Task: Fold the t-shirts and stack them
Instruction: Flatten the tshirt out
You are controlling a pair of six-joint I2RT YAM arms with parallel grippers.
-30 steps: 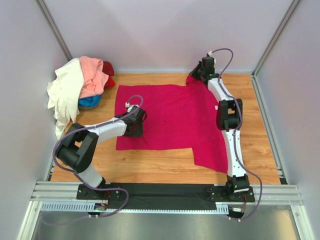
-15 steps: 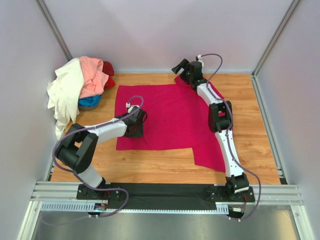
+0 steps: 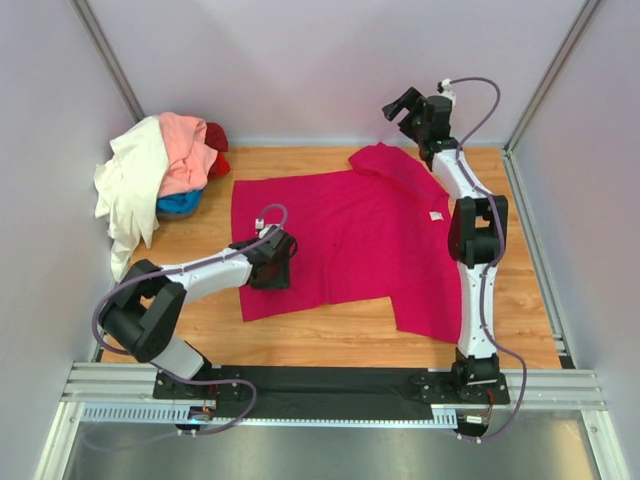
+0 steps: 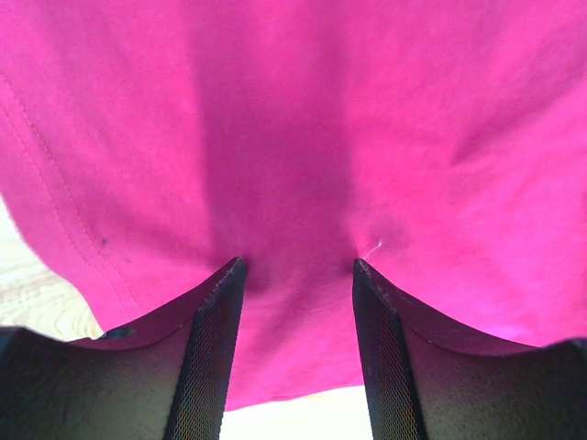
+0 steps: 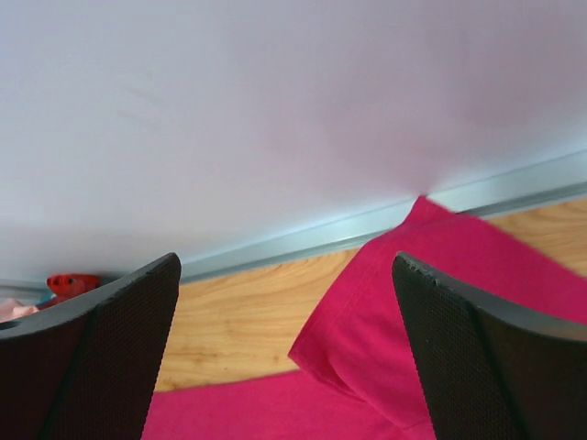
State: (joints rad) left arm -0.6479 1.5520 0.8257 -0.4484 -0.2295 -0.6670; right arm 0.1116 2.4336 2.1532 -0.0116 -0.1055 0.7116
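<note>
A large magenta t-shirt lies spread on the wooden table, one sleeve pointing to the back wall. My left gripper presses down on the shirt near its lower left edge. In the left wrist view its jaws stand apart with magenta cloth under and beyond the tips. My right gripper hangs open and empty above the back right, over the sleeve. Other t-shirts are piled at the back left: cream-white, salmon pink, blue and red.
Grey walls enclose the table on three sides, with a metal strip along the back wall's foot. The cream shirt hangs over the table's left edge. Bare wood shows in front of the magenta shirt. A black rail holds both arm bases.
My right gripper opened, let go of the magenta shirt and rose toward the back right wall. The sleeve now lies folded over. The left gripper slid slightly nearer, skewing the shirt's left edge.
</note>
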